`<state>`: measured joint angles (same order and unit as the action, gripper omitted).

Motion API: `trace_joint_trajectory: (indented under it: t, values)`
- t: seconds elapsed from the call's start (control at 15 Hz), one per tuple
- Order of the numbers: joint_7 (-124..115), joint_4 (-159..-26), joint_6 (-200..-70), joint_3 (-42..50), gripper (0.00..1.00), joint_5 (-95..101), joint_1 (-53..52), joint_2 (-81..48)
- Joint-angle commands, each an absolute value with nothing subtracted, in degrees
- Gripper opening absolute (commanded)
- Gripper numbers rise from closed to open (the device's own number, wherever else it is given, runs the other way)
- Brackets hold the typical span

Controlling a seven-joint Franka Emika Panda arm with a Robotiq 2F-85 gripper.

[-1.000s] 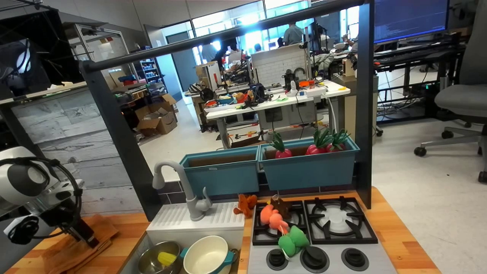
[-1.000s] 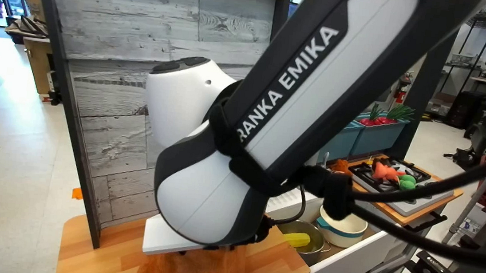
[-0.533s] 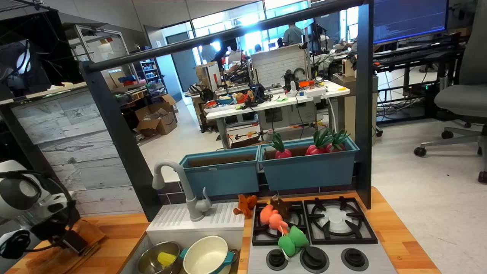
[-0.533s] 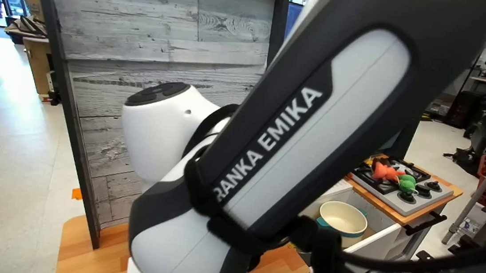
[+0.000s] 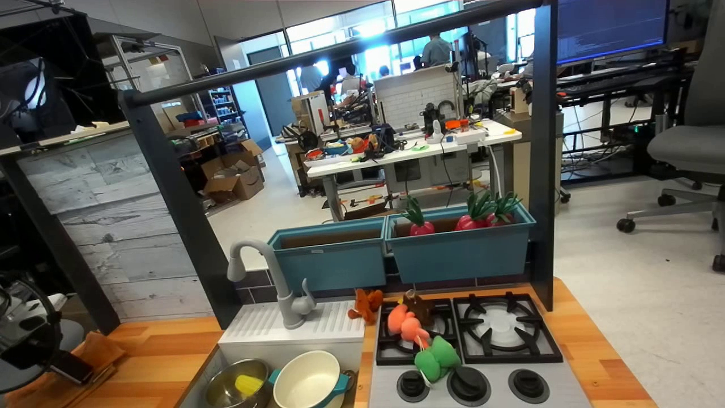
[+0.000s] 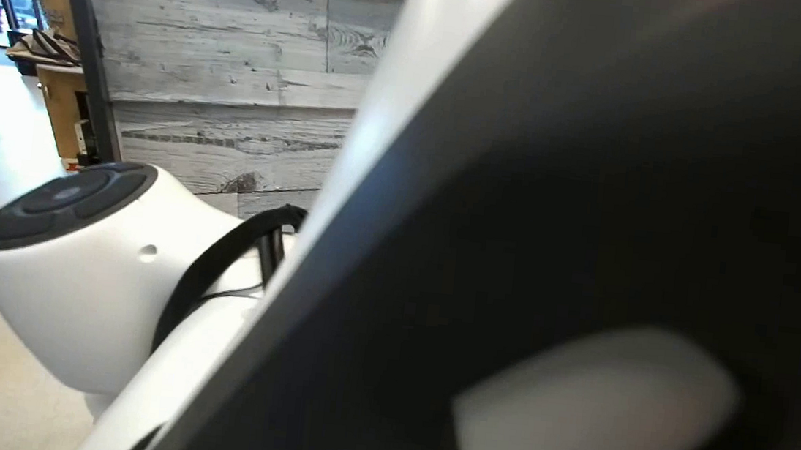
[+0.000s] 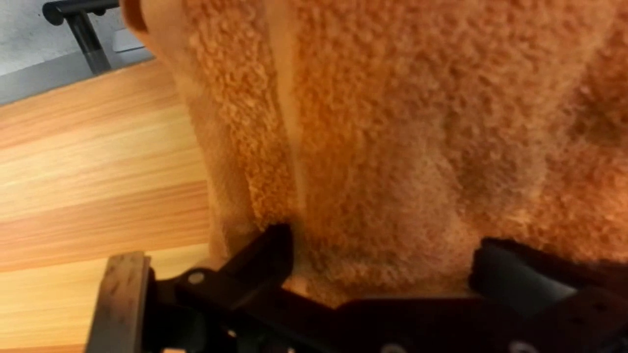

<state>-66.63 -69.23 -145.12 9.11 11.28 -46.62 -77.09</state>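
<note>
On the honey-toned, streaked wood of the desk (image 7: 98, 196), we see a rust-orange towel (image 7: 392, 122) lying in soft folds. The wrist view brings out its curly terry pile, a flat, paler band running along it, and the layered edge beside the wood. The black, angular fingers (image 7: 267, 252) are released and stand wide apart, their tips at the fabric, which spans the gap between them; whether they press into it, we cannot tell. In an exterior view, the towel reads as a crumpled heap at the lower left, partly behind the dark end of the arm (image 5: 34, 323). Only there do we find the white sink (image 5: 340, 349), its round steel bowl (image 5: 220, 390) with a yellow piece (image 5: 248, 385), the cream pot (image 5: 306, 379) with teal handles, the curved gray faucet (image 5: 290, 314), the stove (image 5: 499, 374) carrying a lumpy coral toy (image 5: 408, 326) and a rounded green toy (image 5: 439, 358), and boxy teal planters (image 5: 461, 255) with leafy red radish shapes (image 5: 470, 222). In an exterior view, the arm's glossy white casing (image 6: 85, 297) and blurred black link (image 6: 552, 254) cover most of the frame, hiding towel and desk, while weathered gray planks (image 6: 222, 90) show grain and knots.
</note>
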Motion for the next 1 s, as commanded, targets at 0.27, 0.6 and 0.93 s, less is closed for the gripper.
trace_joint_trajectory:
  t: [0.27, 0.6, 0.93]
  values:
    - [-81.95, -82.29, -149.75, 19.85, 1.0, 10.47, -45.25, -75.0]
    - [-86.24, -80.08, -146.88, 20.08, 1.0, 12.26, -44.15, -76.61]
    - [-83.92, -69.59, -145.82, 15.71, 1.0, 14.45, -46.83, -80.13]
